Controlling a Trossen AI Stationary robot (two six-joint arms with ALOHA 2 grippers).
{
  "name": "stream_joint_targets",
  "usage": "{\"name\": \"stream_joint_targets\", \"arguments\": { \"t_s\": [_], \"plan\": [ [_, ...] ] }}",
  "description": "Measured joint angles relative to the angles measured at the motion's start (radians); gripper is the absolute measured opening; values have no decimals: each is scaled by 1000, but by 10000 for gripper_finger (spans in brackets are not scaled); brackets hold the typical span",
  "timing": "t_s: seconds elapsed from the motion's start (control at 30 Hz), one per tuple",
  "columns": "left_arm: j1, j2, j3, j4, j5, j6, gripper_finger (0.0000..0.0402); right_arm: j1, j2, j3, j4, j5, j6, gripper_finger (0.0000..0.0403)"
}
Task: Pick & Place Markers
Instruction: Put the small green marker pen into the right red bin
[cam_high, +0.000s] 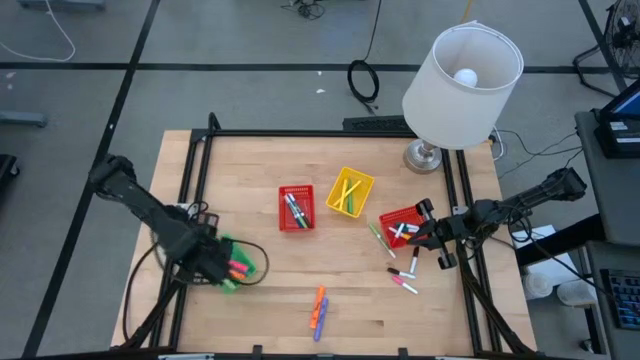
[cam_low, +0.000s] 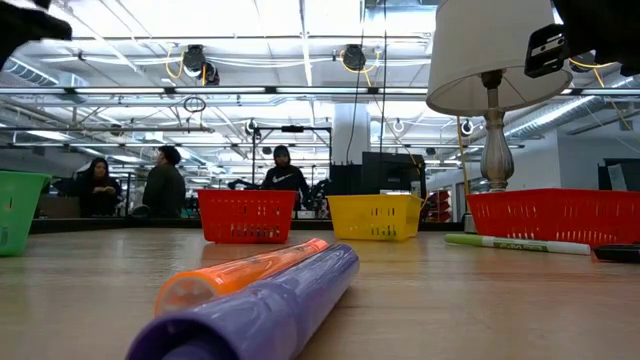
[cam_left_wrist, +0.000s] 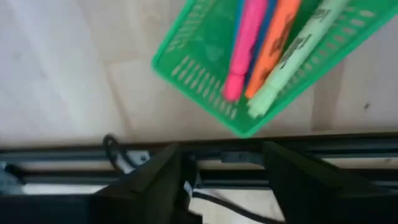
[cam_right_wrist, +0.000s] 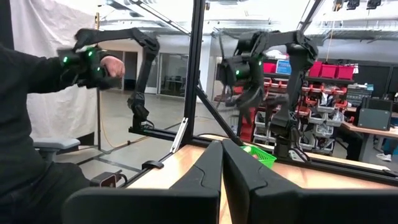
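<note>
Wooden table (cam_high: 300, 280), lamp (cam_high: 462, 75), workshop

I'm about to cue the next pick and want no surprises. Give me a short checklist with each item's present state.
1. Left pincer empty over the green basket: ok, fingers apart, nothing between them.
2. Pink marker and orange marker lying inside the green basket: ok.
3. Right pincer free: ok, shut, nothing held.
4. Loose markers left on the table near the right red basket: not ok, still unsorted.
5. Orange and purple pair at the front edge: not ok, unsorted.
</note>
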Motion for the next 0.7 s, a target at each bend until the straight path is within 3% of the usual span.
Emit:
{"name": "stream_joint_targets", "arguments": {
  "t_s": [0.07,0.27,0.33,0.4,0.5,0.6,0.7],
  "plan": [
    [-32,-72,1,46,-74,-61,198,0,0,0,0,-1,0,0],
    [-166,-335,-46,479,-546,-150,35,0,0,0,-10,-3,-13,0],
    [-193,-393,-83,661,-697,-136,12,0,1,0,-19,-3,-26,0],
    [-206,-432,-149,850,-797,-30,18,0,1,0,-27,-3,-32,0],
    [-208,-456,-302,1237,-830,249,25,0,2,0,-31,-3,-41,0],
    [-188,-453,-495,1633,-638,586,7,0,7,0,-31,-3,-48,0],
    [-117,-492,-646,1898,-544,667,7,0,15,0,-31,-3,-51,0]
  ]
}}
